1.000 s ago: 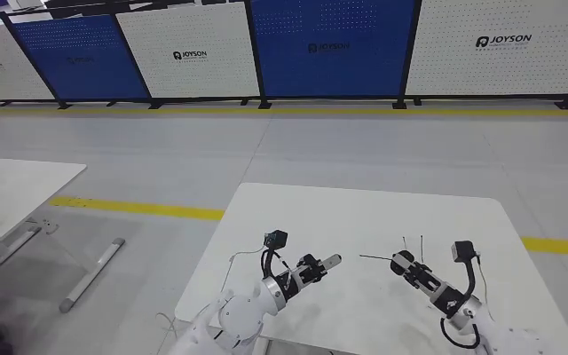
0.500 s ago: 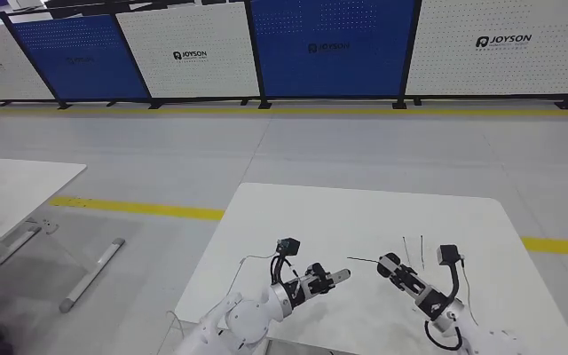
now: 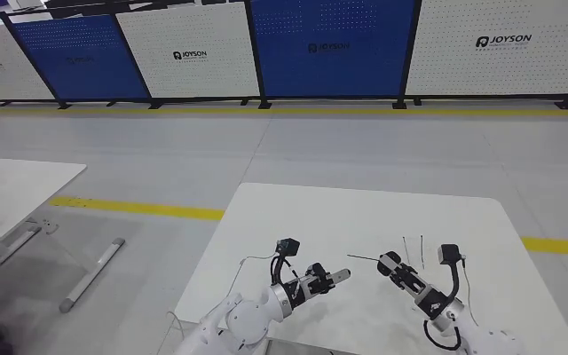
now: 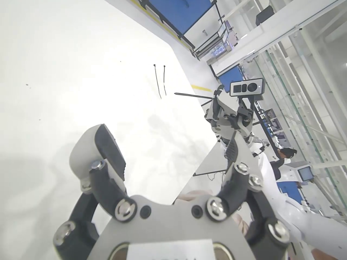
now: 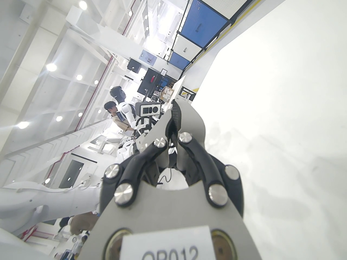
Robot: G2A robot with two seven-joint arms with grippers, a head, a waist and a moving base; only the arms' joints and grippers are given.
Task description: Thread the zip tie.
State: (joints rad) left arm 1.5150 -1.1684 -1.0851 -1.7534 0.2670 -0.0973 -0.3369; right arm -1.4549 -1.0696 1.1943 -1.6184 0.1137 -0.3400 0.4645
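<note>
I had the right pincer (image 3: pixel 388 264) clamped on the thin black plastic zip tie (image 3: pixel 364 258), free end pointing at the open left pincer (image 3: pixel 335 278) along the near edge of the white table (image 3: pixel 355 213).

Rows of round ceiling lights (image 5: pixel 51 67) are shining down and flaring into white spots in the right wrist view. The white table (image 3: pixel 373 213) is glowing evenly in the top view and washing out to glare in both wrist views. The held zip tie (image 3: pixel 362 258) is showing as a dark hairline against it. The neighbouring table (image 3: pixel 35 177) on the left is casting a soft shadow on the grey floor (image 3: pixel 177 160). Toward the edges of the wrist views, the straight lines of the ceiling (image 5: pixel 40 14) are bowing.
</note>
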